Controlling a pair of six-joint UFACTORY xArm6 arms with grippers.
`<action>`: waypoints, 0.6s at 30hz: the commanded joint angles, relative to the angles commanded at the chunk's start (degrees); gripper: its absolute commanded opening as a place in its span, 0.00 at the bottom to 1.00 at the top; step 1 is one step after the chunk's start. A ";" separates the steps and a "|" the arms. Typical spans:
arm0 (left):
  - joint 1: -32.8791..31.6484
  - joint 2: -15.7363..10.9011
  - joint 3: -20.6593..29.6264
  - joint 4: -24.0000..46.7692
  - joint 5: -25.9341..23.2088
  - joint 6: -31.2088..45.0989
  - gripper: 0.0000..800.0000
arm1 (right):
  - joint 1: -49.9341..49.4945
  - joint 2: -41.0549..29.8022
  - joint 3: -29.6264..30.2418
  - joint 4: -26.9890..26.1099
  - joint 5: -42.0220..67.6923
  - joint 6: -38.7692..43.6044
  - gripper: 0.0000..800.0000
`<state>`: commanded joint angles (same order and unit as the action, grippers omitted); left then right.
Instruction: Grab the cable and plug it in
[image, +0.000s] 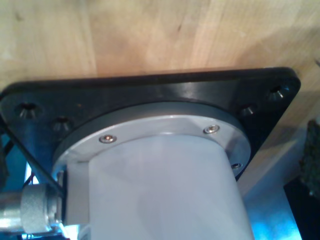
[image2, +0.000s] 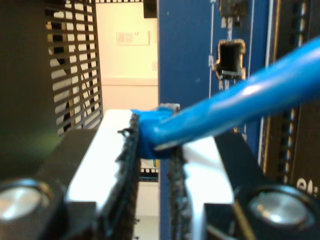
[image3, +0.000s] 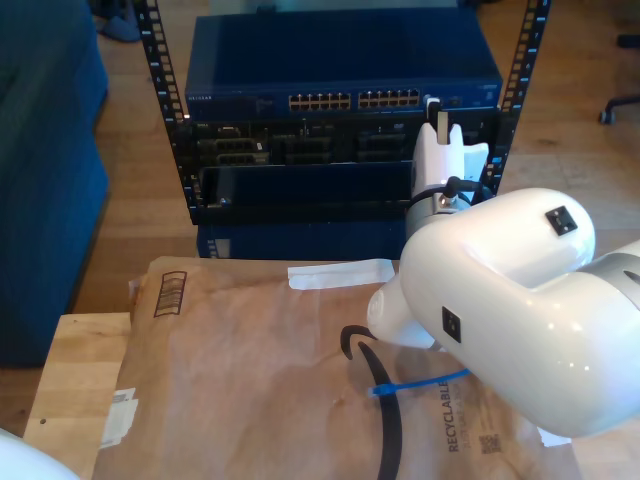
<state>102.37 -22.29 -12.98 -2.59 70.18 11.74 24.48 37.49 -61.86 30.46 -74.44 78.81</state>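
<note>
One blue cable (image2: 240, 107) pinched in my second gripper (image2: 156, 150) in front of a rack.
My second gripper is clenched on the cable's blue-booted plug end, the boot wedged between its two dark pads (image2: 127, 165) and the cable trailing off to one side. Just beyond the gripper stands a blue panel (image2: 187, 60) with one small rectangular port (image2: 231, 57). In the exterior view the white arm (image3: 500, 290) reaches up to the rack (image3: 340, 120); the cable runs back across the paper-covered bench (image3: 250, 370). My first gripper, whose camera looks at a black base plate (image: 150, 95), is open.
</note>
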 joint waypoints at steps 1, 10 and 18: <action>0.00 0.00 0.00 0.00 0.00 0.00 1.00 | -0.09 0.26 0.00 -0.62 0.00 0.35 0.00; 0.00 0.00 0.00 0.00 0.00 0.00 1.00 | -1.14 1.49 -1.23 -3.08 0.09 0.62 0.00; 0.00 0.00 0.00 0.00 0.00 0.00 1.00 | -1.05 1.49 -1.49 -3.25 0.09 0.62 0.00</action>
<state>102.37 -22.29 -12.98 -2.59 70.18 11.74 23.43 38.99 -63.35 27.21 -74.35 79.43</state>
